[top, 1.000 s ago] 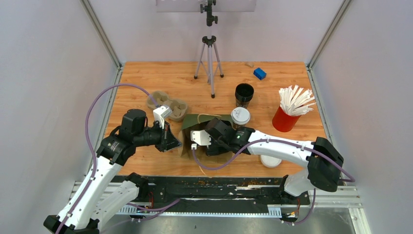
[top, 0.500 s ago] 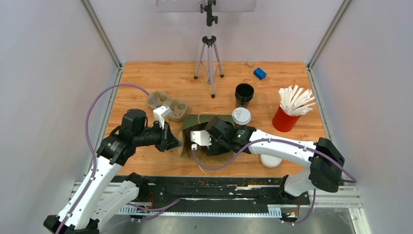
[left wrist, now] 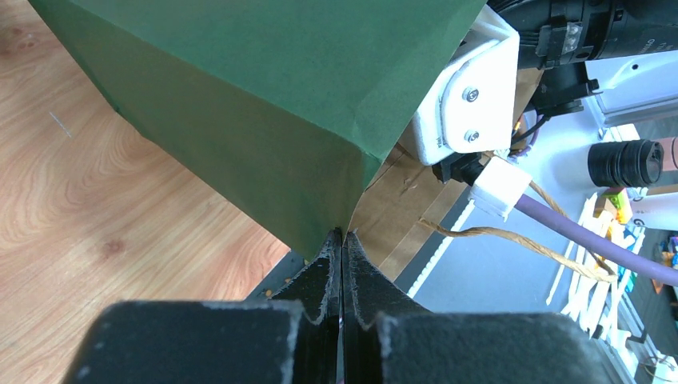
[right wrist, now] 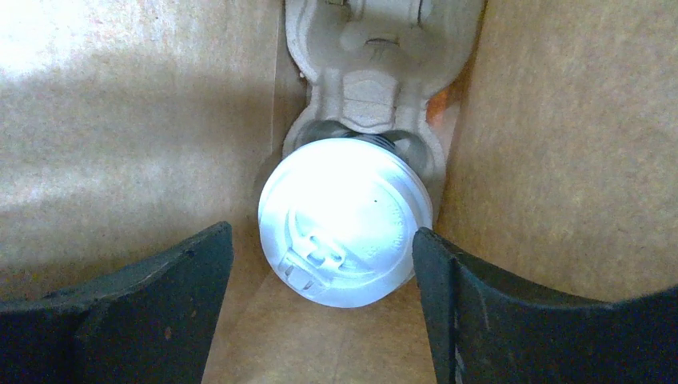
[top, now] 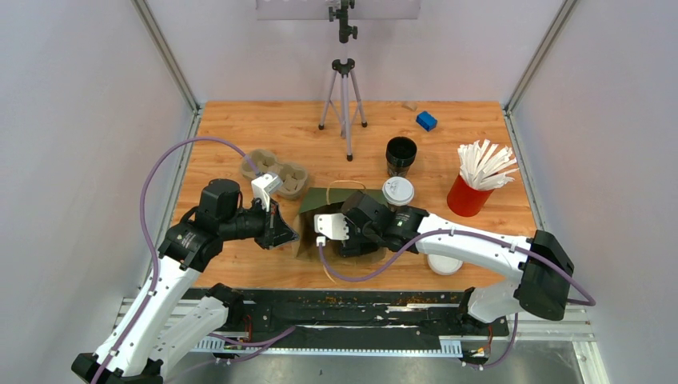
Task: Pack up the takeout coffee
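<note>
One takeout coffee cup with a white lid [right wrist: 345, 220] stands in a grey pulp carrier [right wrist: 376, 72] inside the paper bag [top: 340, 198], which is green outside and brown inside. My right gripper [right wrist: 321, 232] is inside the bag, open, with a finger on each side of the lid and not touching it. The second lidded cup [top: 397, 193] stands on the table just right of the bag, behind my right wrist. My left gripper [left wrist: 342, 234] is shut on the bag's rim [left wrist: 352, 216] and holds the mouth open; it also shows in the top view [top: 289, 234].
A second pulp carrier [top: 276, 174] lies left of the bag. A black stack of lidless cups [top: 400, 154], a red cup of white sticks [top: 472, 192], a blue block [top: 426, 121] and a tripod [top: 344, 96] stand behind. A loose flat white lid [top: 444, 265] lies near the front edge.
My right arm has shifted slightly to the right, its wrist drawing a little back from the bag. My left arm and the bag have not moved.
</note>
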You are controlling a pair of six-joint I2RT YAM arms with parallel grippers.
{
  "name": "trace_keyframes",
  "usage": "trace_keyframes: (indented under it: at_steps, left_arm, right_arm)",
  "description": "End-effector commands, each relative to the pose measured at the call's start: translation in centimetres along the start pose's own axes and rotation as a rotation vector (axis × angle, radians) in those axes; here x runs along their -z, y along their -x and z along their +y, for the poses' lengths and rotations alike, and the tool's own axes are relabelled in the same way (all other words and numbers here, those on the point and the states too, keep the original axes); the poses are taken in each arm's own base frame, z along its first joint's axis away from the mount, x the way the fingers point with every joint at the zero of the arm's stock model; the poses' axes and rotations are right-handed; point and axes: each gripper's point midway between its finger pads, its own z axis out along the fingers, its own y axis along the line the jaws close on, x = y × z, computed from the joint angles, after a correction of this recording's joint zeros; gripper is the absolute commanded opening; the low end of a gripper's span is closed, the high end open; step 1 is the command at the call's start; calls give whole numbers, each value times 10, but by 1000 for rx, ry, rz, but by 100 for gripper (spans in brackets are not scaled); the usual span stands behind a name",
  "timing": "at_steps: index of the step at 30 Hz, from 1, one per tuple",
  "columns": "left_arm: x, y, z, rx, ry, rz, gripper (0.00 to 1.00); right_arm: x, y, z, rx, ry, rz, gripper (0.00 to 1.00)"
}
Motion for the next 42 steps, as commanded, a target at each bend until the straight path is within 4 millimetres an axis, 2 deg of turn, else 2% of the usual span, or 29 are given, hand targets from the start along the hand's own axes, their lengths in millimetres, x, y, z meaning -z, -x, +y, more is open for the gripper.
trace_keyframes:
  at_steps: [1,4,9,12,15,20,25,31,39,42]
  left_arm:
    - [2,7,-7,-26,-25,-24,0]
    - [2,7,-7,-26,-24,-24,0]
    - [2,7,-6,-26,-22,-24,0]
    - [2,7,-7,-26,-23,-24,0]
    - [2,7,-7,-27,-23,-24,0]
    - [2,8,-7,-27,-24,-25,0]
    - [2,7,-7,-27,-24,-24,0]
    - [2,9,-7,-29,-24,-27,0]
    - [3,8,-7,-29,-23,-25,0]
    - [3,9,-8,-27,-24,-25,0]
  right_arm:
    - [14,20,-11,-48,-28,-82,85]
    - [16,26,-13,-60,-27,-109,86]
    - [15,24,-15,-78,-47,-96,85]
    - [15,21,-21,-89,-83,-80,92]
    - [16,21,-26,-89,-101,-73,94]
    - [23,30,-30,-86,-97,-113,93]
    - [29,39,-27,-81,-66,-160,87]
    - [24,35,-16,-89,-23,-153,75]
    - [16,27,-11,-98,-32,-132,37]
    - [12,22,-9,-108,-38,-128,32]
